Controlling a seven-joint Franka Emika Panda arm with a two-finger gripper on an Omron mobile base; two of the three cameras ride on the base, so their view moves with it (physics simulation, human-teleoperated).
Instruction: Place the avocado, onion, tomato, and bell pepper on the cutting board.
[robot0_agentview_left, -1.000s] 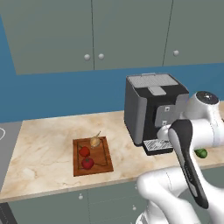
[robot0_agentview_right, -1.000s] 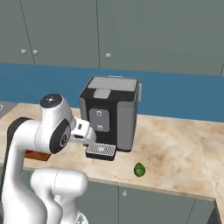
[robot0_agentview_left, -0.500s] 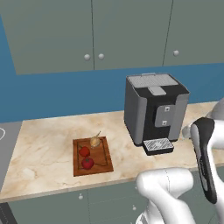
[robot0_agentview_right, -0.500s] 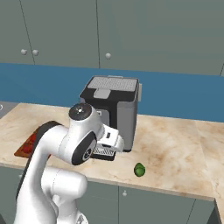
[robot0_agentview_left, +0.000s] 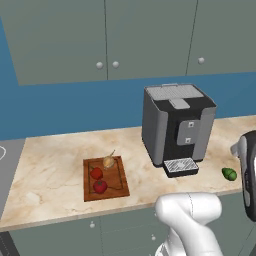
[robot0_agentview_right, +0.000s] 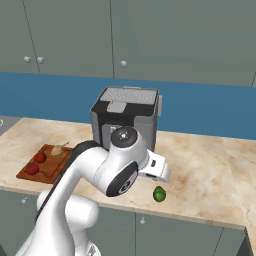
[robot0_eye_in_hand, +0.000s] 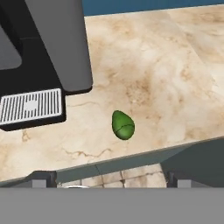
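avocado (robot0_eye_in_hand: 123, 125) flat on counter (robot0_eye_in_hand: 153, 78), long axis up-down in hand view, narrow end toward backsplash; tool (robot0_eye_in_hand: 107, 178) jaws wide, empty.

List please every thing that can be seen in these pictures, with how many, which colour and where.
cutting board: one, reddish-brown, on the counter left of the coffee machine.
onion: one, tan-yellow, on the board's far edge.
red vegetables: two, red, on the board, one behind the other.
avocado: one, green, on the counter near its front edge, right of the machine, apart from the board.
coffee machine: one, grey and black, at the back of the counter.
counter: one, beige marble.
cabinets: grey-green, above and below the counter.
gripper: one, dark tips, open, above the avocado.
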